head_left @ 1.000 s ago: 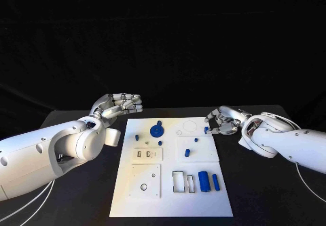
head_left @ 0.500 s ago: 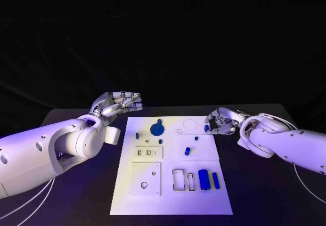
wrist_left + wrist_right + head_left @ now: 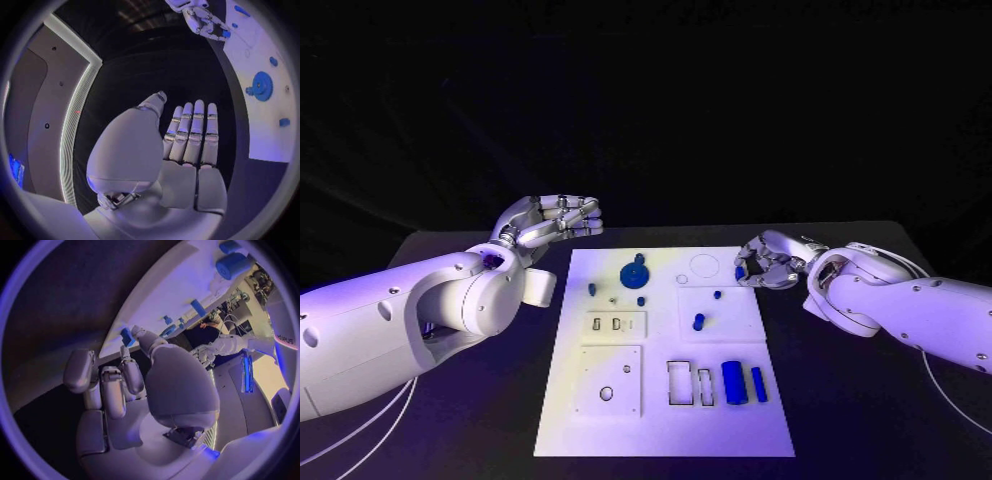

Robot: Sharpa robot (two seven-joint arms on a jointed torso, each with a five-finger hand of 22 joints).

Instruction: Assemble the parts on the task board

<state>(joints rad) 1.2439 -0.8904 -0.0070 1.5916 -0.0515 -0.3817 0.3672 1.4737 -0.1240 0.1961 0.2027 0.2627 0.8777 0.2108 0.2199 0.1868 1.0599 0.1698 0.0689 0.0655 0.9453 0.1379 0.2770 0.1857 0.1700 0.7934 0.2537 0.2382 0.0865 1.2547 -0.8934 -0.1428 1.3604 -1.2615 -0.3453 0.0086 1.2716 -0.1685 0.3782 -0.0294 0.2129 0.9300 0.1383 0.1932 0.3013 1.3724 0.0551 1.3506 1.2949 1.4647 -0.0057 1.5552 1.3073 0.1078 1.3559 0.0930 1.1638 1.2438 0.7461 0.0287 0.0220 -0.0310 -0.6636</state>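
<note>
A black surface (image 3: 473, 440) under a dark backdrop carries the white board (image 3: 661, 420) in its middle, its long side running near to far.

On the board's far left part stands a blue gear (image 3: 633, 273), with small blue pegs (image 3: 642, 299) just near it. Toward the right middle stands another small peg (image 3: 698, 321). On the near right part lie a thick blue cylinder (image 3: 734, 382) and a thinner blue bar (image 3: 757, 382), side by side next to two rectangular slots (image 3: 679, 382).

The left hand (image 3: 557, 222) hangs off the board, beyond its far left corner. In the head view its fingers look curled toward the thumb; in the left wrist view they lie straight and close together, holding nothing.

The right hand (image 3: 767, 262) sits at the board's far right edge. Its fingers are curled shut, holding nothing; a small blue part (image 3: 127, 336) stands near the fingertips, right at the board's edge.
</note>
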